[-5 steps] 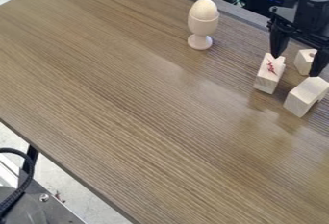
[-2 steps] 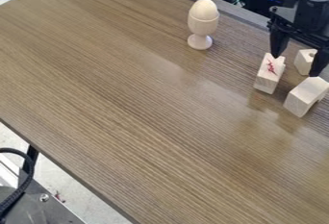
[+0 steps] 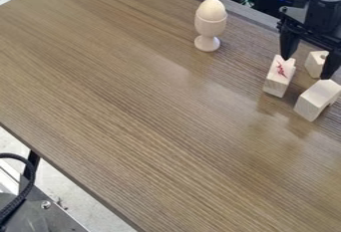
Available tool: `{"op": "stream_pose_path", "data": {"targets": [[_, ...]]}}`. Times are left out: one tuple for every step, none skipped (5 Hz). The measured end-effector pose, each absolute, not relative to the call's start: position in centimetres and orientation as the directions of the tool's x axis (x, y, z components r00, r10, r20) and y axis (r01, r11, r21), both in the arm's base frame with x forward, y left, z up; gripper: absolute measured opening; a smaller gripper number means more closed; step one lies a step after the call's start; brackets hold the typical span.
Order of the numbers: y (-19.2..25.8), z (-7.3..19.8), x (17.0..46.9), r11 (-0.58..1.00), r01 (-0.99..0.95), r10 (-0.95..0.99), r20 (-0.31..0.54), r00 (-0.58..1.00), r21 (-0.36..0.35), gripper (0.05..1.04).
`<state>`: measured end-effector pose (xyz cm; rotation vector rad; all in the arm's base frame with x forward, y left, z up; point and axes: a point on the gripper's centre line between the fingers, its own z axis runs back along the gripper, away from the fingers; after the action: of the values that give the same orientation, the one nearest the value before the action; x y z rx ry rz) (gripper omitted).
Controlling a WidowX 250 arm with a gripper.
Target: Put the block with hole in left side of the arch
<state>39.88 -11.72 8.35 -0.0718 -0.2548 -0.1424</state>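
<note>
While the pincer (image 3: 305, 68) gapes, pale block (image 3: 275, 83), red scrawl (image 3: 281, 69)

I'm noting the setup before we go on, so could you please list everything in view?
Table: one, brown wood grain, across the middle
Egg: one, pale, sitting in the egg cup
Egg cup: one, pale, near the table's far edge
Block with red marks: one, pale, on the right of the table
Block with hole: one, pale, behind the arch
Arch: one, pale, nearest the camera of the blocks
Black cable: one, lower left
Metal surface: one, grey, lower left corner
Arm: one, black, top right
Gripper: one, black, over the blocks, fingers apart
</note>
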Motion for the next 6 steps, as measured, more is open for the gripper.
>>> {"op": "stream_pose_path", "data": {"targets": [[-11.8, 8.3, 39.9, 0.987, 0.148, -0.13, 0.254, 0.958, -0.055, 0.999], [-10.4, 10.3, 43.9, 0.994, 0.035, 0.001, 0.33, 0.944, -0.103, 0.999], [-5.8, 9.9, 46.9, 0.983, -0.109, 0.155, 0.339, 0.928, -0.15, 0.999], [-3.8, 10.8, 47.9, 0.971, -0.18, 0.225, 0.363, 0.904, -0.155, 0.999], [-3.7, 9.8, 47.4, 0.961, -0.226, 0.268, 0.337, 0.903, -0.161, 0.999], [-4.1, 9.0, 46.0, 0.952, -0.247, 0.292, 0.296, 0.91, -0.18, 0.999]]}}
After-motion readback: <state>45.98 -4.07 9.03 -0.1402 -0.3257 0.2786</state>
